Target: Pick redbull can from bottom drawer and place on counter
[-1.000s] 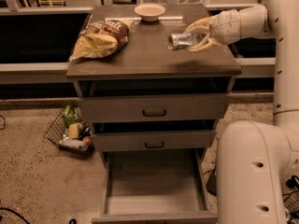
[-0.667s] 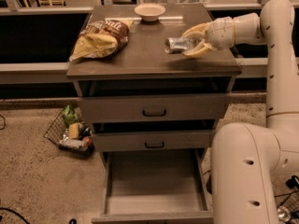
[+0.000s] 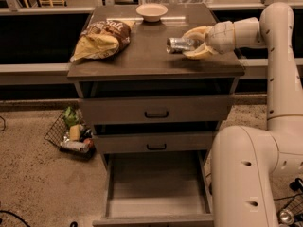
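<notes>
Hand [image 3: 191, 44] is letting go of the sideways can [image 3: 177, 44], low over the counter [image 3: 142, 60], right of the bowl [image 3: 151, 12] and nearer us. Drawer [image 3: 156, 188] hangs open. Smart play: keep parting the 2 fingers.

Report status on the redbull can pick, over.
Gripper opening on redbull can, over right side of counter. Can lies sideways; contact with counter unclear. Bottom drawer open. Chip bag and bowl apart, not obstructing.
</notes>
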Robot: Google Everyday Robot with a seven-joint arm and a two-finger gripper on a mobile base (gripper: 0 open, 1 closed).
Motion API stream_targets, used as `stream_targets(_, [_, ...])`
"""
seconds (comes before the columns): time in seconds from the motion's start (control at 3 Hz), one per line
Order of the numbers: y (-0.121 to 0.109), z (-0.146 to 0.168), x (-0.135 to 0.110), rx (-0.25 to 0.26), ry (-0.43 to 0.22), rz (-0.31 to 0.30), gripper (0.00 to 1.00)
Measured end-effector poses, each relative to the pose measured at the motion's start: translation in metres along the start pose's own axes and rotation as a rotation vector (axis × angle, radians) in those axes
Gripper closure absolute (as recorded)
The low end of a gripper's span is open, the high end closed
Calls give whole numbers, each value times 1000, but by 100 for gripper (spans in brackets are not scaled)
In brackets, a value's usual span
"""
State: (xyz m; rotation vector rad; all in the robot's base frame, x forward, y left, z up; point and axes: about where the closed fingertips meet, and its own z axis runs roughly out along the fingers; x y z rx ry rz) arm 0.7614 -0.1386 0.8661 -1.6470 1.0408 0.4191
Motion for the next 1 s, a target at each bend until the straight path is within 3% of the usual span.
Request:
stream_targets(0.33, [2,0,3,-3,3,15,6])
stream_targets(0.67, [2,-2,3,1,2,17,0])
stream_targets(1.0, [-6,-38,-21,50,-18,-46,0])
